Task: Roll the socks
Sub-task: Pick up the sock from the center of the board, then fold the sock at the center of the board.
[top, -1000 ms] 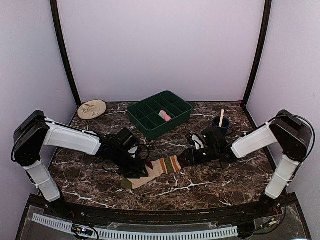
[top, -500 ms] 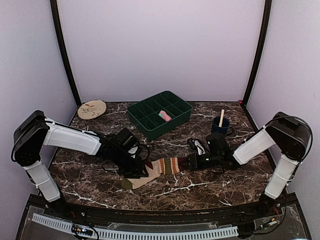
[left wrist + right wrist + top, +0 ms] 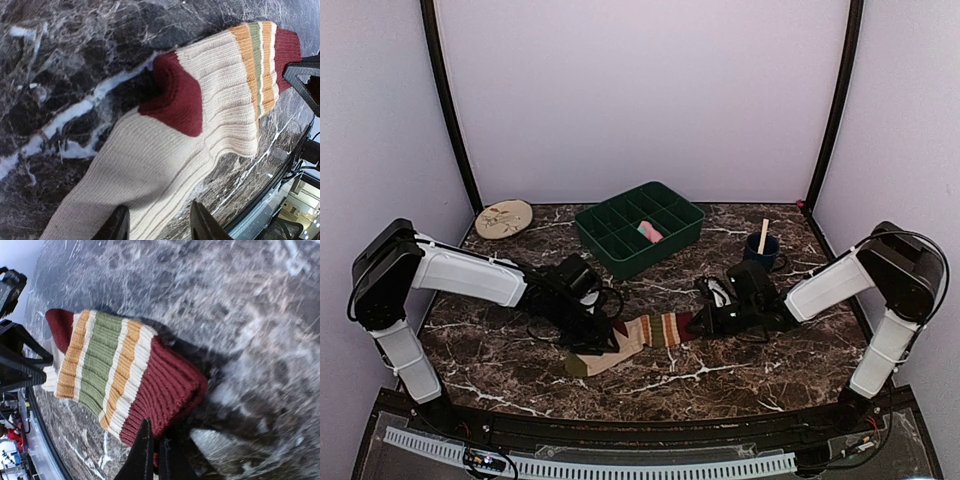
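One striped sock lies flat on the marble worktop, between the two arms. The right claw is pressed together on the maroon cuff, pinching its edge. The left claw sits low over the beige foot part with its fingers spread, and the knit shows between them. A pink sock rests in one compartment of the green tray farther back, well apart from both claws.

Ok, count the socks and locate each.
2. The striped sock lies on the table, front centre; the pink sock sits in the green tray. More may be hidden.
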Robot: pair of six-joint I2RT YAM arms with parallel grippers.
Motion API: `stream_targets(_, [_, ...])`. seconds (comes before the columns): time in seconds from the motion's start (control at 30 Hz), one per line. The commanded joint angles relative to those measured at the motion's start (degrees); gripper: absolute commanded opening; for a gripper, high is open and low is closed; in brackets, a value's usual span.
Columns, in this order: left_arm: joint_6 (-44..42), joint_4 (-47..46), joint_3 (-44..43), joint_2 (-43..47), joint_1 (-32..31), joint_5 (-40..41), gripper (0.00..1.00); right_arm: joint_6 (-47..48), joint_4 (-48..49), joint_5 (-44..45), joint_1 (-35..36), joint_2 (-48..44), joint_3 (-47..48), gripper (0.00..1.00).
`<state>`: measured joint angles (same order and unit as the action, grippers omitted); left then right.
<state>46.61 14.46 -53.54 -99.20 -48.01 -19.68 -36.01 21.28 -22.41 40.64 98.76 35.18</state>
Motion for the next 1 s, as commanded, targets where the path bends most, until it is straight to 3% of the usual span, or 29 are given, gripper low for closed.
stream_targets(0.0, [-3.75,5.42,-0.64,-2.91,0.37,5.06,0.46,2.79,-9.0,7.1,-1.01,-2.4,4.27,0.0])
stream_targets(0.17, [-5.22,6.42,-4.79,-0.44,0.37,6.67,0.48,5.84,-16.89,14.02,-2.61,-4.74,7.9,0.0])
stream_targets(0.43, [-5.48,6.96,-8.51,1.07,0.37,6.43,0.49,10.88,-24.35,16.29,-3.77,-6.4,12.81,0.0])
stream_targets(0.97, [-2.23,1.43,2.97,2.95,-0.13,5.68,0.48,13.49,-32.59,14.57,-0.68,-7.83,22.91,0.0])
